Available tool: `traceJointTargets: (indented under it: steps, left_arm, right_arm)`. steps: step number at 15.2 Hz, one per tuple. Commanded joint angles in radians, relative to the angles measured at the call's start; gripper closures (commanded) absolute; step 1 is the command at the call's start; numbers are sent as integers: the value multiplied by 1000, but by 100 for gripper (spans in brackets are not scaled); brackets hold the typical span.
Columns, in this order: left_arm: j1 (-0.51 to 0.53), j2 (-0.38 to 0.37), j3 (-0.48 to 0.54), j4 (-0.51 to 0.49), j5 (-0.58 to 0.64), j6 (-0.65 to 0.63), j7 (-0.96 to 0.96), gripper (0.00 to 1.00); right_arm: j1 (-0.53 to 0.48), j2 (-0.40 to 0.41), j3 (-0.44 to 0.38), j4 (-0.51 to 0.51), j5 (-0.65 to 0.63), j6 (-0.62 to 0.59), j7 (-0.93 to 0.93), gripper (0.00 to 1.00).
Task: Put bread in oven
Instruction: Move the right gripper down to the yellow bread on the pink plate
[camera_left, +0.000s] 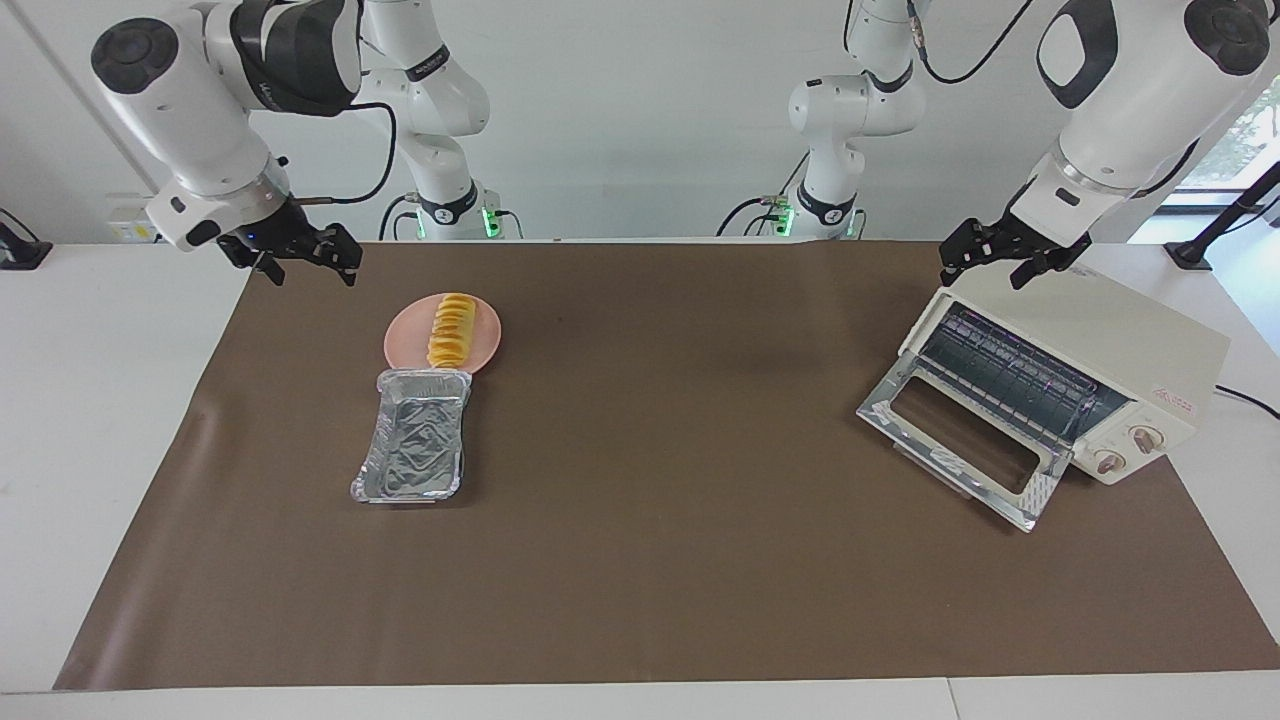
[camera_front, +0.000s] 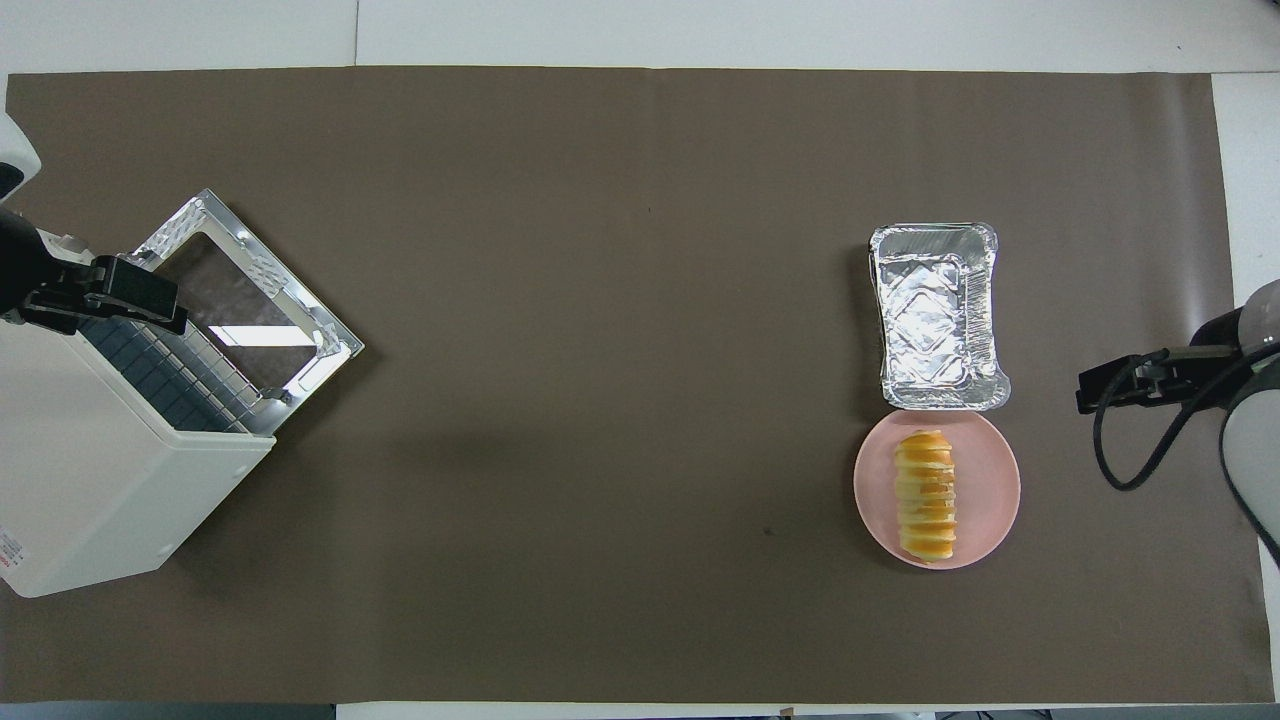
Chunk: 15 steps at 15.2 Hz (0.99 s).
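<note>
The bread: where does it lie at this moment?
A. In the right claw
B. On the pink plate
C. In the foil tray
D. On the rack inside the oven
B: the bread lies on the pink plate, beside the empty foil tray; the oven with its door down holds no bread, and the right claw hangs open with nothing in it.

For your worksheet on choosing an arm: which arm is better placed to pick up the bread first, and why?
Probably the right arm: the right gripper, open and empty, hangs at the bread's end of the table. The left gripper hangs over the oven.
</note>
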Motion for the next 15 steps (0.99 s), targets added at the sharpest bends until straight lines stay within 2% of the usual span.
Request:
traceJointTargets:
  steps: [1,4,7,9,11,15]
  left_arm:
    - [11,-11,-6,0,6,6,-2,0]
    - [11,-11,-6,0,6,6,-2,0]
    - [11,-11,-6,0,6,6,-2,0]
    - [11,-11,-6,0,6,6,-2,0]
    - [11,-11,-6,0,6,6,-2,0]
    - [11,-11,-6,0,6,6,-2,0]
  right_arm:
    - [27,-115,7,-231,41,130,33,0]
    - [94,-122,7,-317,71,162,102,1]
    - [127,-116,7,-400,72,295,123,1]
    - [165,-98,7,-475,72,440,171,1]
    - [191,-60,7,-507,72,540,199,1]
    - [194,-33,7,-536,72,601,205,1]
